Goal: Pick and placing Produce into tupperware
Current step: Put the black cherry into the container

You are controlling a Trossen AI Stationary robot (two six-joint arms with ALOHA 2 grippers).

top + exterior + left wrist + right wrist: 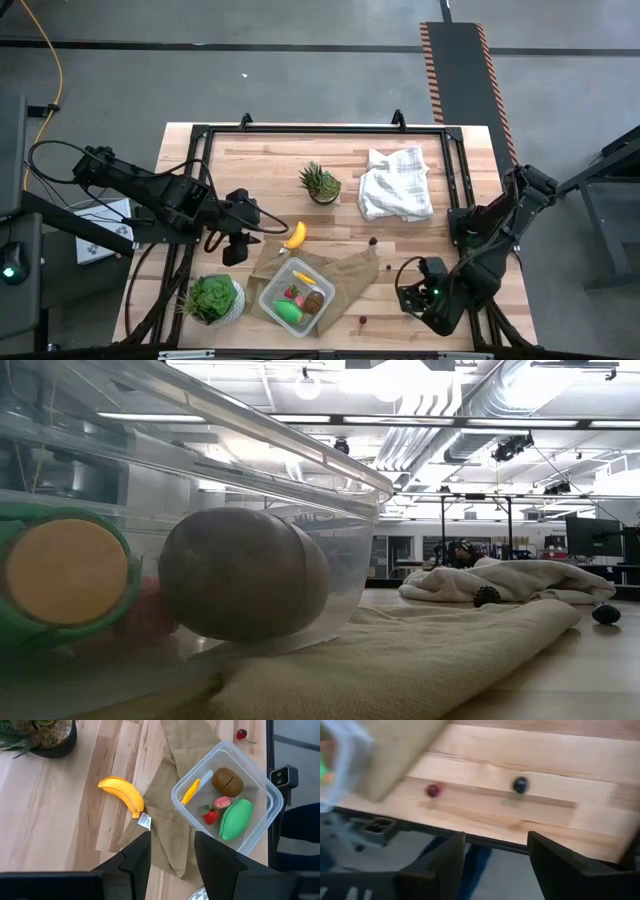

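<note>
The clear tupperware [297, 298] stands on a flat brown cloth near the table's front edge. It holds a brown kiwi [227, 780], a green oval [236, 817], a red strawberry [211, 815] and a yellow-orange piece [191, 791]. A yellow banana [295, 235] lies on the wood just beyond the cloth. My left gripper [237, 250] hovers open, left of the banana, with nothing between its fingers [141, 856]. My right gripper [420, 298] hangs open over the front right of the table, above a small red ball [434, 790] and a dark one [520, 784].
A spiky potted plant [320, 183] and a white cloth [395, 183] sit toward the far edge. A leafy plant in a white pot [212, 298] stands front left. A small cherry [372, 240] lies right of the banana. A black frame rims the table.
</note>
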